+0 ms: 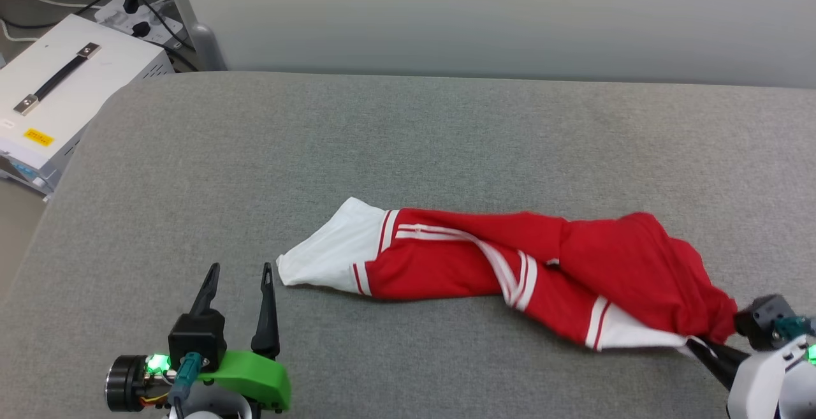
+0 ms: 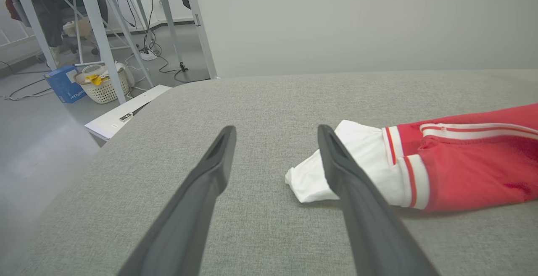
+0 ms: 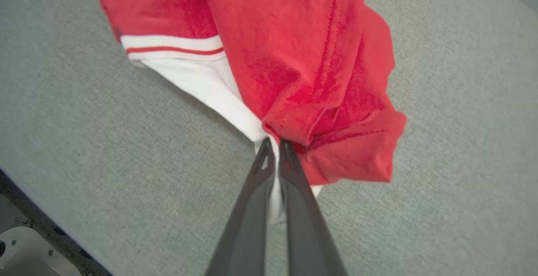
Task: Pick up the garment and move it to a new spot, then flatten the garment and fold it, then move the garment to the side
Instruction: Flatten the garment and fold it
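In the head view, the garment (image 1: 510,266) is lying stretched out in a long, rumpled strip across the grey worktop (image 1: 408,138). One white sleeve is pointing toward the robot's left, and the red body is bunching up toward the right. The left pincer (image 1: 240,269) is sitting at the lower left with its two dark fingers spread wide and nothing between them, just beside the white sleeve tip but not touching it. At the lower right, the right pincer (image 1: 695,342) is biting into the bunched end of the cloth. A white case (image 1: 70,81) with a black handle is standing off the worktop's far left corner. In the left wrist view, the fingers are gaping wide over bare grey fabric. The white sleeve is lying just past the right-hand finger, which is partly covering it, so contact there is hard to judge. A pale basket (image 2: 103,87) and a blue box (image 2: 63,83) are sitting on the floor beyond. In the right wrist view, the fingers are pressing tight together, pinching a white fold between them. The red hem is crowding right at the tips, and the rest of the shirt is fanning out above over the grey surface.
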### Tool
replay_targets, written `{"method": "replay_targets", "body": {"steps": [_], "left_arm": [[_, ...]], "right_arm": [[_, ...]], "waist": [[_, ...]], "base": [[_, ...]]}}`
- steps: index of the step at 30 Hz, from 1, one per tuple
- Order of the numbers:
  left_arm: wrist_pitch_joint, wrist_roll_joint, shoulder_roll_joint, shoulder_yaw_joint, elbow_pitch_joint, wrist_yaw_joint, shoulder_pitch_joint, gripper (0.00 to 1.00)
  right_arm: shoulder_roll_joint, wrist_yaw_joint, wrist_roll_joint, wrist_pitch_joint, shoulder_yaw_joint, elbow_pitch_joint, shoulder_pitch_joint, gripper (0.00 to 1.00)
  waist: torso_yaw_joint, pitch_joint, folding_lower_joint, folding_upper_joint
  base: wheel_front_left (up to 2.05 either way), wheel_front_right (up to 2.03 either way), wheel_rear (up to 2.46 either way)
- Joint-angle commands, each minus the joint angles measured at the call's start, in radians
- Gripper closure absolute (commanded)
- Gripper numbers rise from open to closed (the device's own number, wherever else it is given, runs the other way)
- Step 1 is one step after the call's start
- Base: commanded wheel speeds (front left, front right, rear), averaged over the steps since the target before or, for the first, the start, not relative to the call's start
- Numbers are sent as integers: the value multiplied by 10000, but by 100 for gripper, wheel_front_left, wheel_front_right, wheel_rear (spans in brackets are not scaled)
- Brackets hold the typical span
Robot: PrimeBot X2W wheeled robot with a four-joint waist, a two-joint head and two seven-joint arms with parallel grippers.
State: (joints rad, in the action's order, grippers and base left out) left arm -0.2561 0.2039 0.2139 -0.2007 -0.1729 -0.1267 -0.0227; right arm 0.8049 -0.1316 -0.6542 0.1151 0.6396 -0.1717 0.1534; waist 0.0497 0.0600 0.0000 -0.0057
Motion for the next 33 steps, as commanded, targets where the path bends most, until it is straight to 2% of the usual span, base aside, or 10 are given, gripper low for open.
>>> {"method": "replay_targets", "body": {"steps": [1, 7, 11, 12, 13, 14, 18, 24, 29, 33], "left_arm": [[-57, -161, -99, 58, -17, 66, 131, 0], [-57, -311, -224, 163, -20, 208, 45, 0], [-57, -408, -273, 244, -42, 295, 35, 0], [-57, -425, -275, 273, -40, 310, 49, 0], [-57, -452, -274, 306, -41, 325, 69, 0], [-57, -473, -275, 331, -42, 335, 86, 0], [-57, -551, -290, 416, -49, 396, 139, 0], [-57, -660, -334, 543, 42, 419, 240, 0], [-57, -776, -362, 610, 167, 445, 247, 0], [-57, -889, -396, 589, 248, 500, 122, 0]], "right_arm": [[-157, 9, -10, -51, -240, -143, -447, 100], [-821, 9, 33, -50, -708, -1228, -1735, 100], [-1247, 9, 323, -413, -955, -1702, -1871, 100], [-1364, 9, 331, -535, -1117, -1743, -1857, 70], [-1455, 9, 387, -668, -1292, -1725, -1825, 17], [-1493, 9, 497, -804, -1458, -1679, -1788, 0], [-1580, 9, 776, -1103, -2221, -997, -1860, 0], [-1602, 9, 1264, -861, -3934, 1035, -2369, 0], [-1689, 9, 1729, -207, -5175, 2833, -2262, 0], [-1376, 9, 1858, 728, -5304, 3577, -1586, 0]], "waist": [[-106, -50, 0, 57], [-147, 71, 0, 57], [-161, 118, 0, 57], [-172, 120, 0, 57], [-185, 118, 0, 57], [-196, 111, 0, 57], [-215, 52, 0, 57], [-272, -57, 0, 57], [-278, -31, 0, 57], [-169, 110, 0, 57]], "base": [[0, 0, 0], [0, 0, 0], [0, 0, 0], [0, 0, 0], [0, 0, 0], [0, 0, 0], [0, 0, 0], [0, 0, 0], [0, 0, 0], [0, 0, 0]]}}
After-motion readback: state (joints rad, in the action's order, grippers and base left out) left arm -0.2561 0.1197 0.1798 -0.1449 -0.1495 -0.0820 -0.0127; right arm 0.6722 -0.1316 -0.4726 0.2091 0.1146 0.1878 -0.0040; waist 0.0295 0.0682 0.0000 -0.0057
